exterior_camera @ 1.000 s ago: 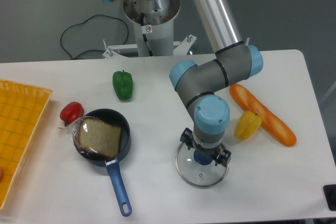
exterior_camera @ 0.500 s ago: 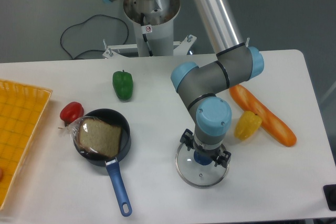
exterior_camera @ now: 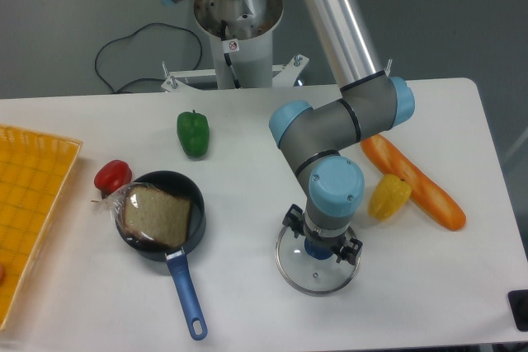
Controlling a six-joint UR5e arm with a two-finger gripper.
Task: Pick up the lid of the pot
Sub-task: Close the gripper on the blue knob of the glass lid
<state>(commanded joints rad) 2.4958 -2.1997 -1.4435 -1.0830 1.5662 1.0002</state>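
Note:
The gripper (exterior_camera: pixel 322 232) reaches down over the pot lid at the centre right, its two fingers apart on either side of the blue knob (exterior_camera: pixel 318 247). Clear glass with a thin metal rim makes up the pot lid (exterior_camera: pixel 315 276), which lies flat on the table. Part of the knob and the lid's far side are hidden behind the gripper. Whether the fingers touch the knob or the glass cannot be told.
A black pan (exterior_camera: pixel 198 222) with a blue handle (exterior_camera: pixel 188 296) holds a brown item in clear plastic. Nearby are a red pepper (exterior_camera: pixel 113 176), a green pepper (exterior_camera: pixel 194 134), a yellow pepper (exterior_camera: pixel 389 197) and an orange carrot-like object (exterior_camera: pixel 412 179). A yellow-orange bin (exterior_camera: pixel 29 204) stands left.
The gripper's body has hardly moved in the view, still over the lid. The lid and the other objects have stayed put.

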